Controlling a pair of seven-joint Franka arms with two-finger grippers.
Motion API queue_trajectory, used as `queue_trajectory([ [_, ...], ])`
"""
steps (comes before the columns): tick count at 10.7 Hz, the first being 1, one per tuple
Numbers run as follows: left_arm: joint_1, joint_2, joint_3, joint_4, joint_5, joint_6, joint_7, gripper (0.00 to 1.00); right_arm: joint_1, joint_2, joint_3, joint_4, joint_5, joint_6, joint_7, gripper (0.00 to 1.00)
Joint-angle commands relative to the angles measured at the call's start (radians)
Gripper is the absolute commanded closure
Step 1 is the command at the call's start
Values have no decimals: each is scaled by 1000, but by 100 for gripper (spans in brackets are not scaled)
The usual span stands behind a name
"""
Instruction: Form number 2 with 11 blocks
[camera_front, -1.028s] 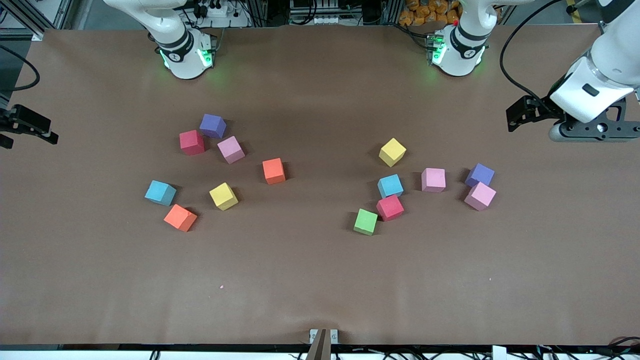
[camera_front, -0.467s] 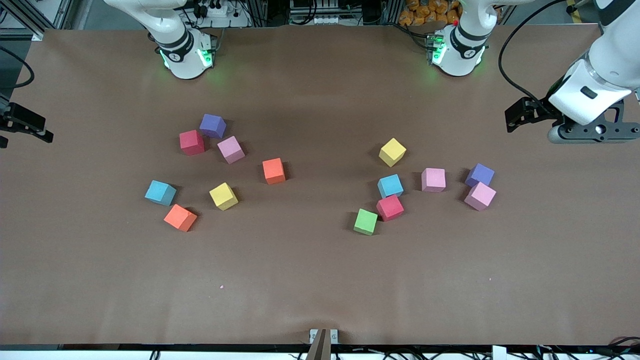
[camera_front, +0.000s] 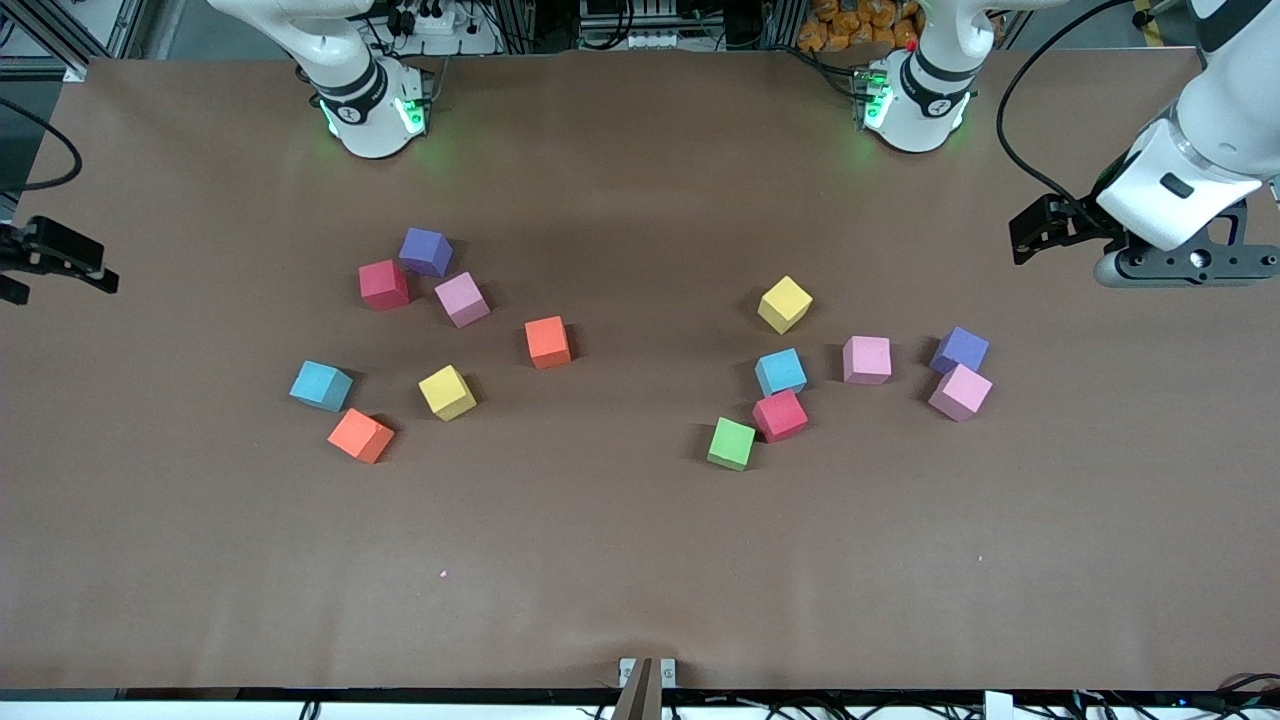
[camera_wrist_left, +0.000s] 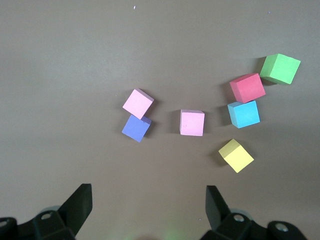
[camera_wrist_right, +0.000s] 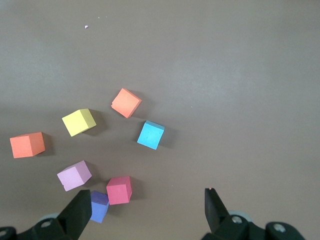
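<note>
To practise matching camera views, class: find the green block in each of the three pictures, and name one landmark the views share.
Front view: the green block lies at the near corner of the cluster toward the left arm's end, touching a red block.
Left wrist view: green block, again beside the red block.
Right wrist view: not in it.
Shared landmark: that red block.

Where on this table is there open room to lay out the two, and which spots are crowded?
The broad strip of table nearer the front camera than the green cube and orange cube is bare. A narrower bare lane runs between the middle orange cube and the yellow cube. Both cube clusters are crowded, tightest around the red cube.
</note>
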Motion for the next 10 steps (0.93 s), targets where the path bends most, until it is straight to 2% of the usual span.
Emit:
queue_trajectory([
  [1, 6, 8, -9, 14, 6, -17, 13, 0, 8, 40, 9, 2, -17, 22, -10, 0],
  [5, -9, 20, -9, -14, 9, -31, 37, 0, 40, 146, 9, -8, -18, 83, -10, 0],
  [8, -35, 17, -10, -75, 9, -15, -40, 0, 55, 200, 9, -96, -18, 230, -2, 0],
  [10, -63, 15, -12, -126, 7, 32, -127, 0, 66, 266, 9, -127, -18, 313, 121, 0],
])
